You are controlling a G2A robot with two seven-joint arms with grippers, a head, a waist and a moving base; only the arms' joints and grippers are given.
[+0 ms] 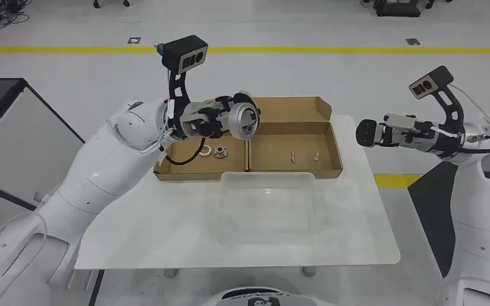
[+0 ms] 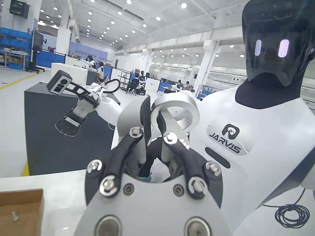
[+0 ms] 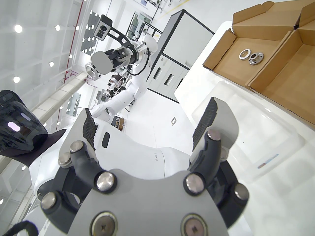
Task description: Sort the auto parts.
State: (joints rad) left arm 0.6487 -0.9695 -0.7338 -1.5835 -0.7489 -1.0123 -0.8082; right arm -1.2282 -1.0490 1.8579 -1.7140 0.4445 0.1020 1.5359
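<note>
On the left, the left pincer (image 1: pixel 239 121) is raised over the left compartment of the cardboard box (image 1: pixel 285 109). It pinches a large metal ring (image 1: pixel 246 120), gripping the ring's wall with one finger seemingly run through the bore. That hold looks chosen to stop a smooth round part from rolling out. Held clear of the box walls, the ring can't be lowered straight in while the pincer points sideways and tilts up. Below it, on the floor of that left compartment, a flat washer (image 1: pixel 205 151) and a flanged bushing (image 1: pixel 220 151) lie just beside each other. Round, bored parts seem to be gathered there, so the ring most likely belongs with them. Past the divider, the right compartment holds two small bolts (image 1: pixel 293 157), near one another but apart, which suggests fasteners are kept separate. A clear plastic bin (image 1: pixel 268 203) stands on the white desk (image 1: pixel 344 229) against the box's near wall, probably where the unsorted parts are drawn from. At the far right, the right pincer (image 1: pixel 366 131) hangs beyond the desk's edge with its fingers spread and nothing between them. It is well apart from the box, which leaves room for the other arm and readies it for a later pick.
</note>
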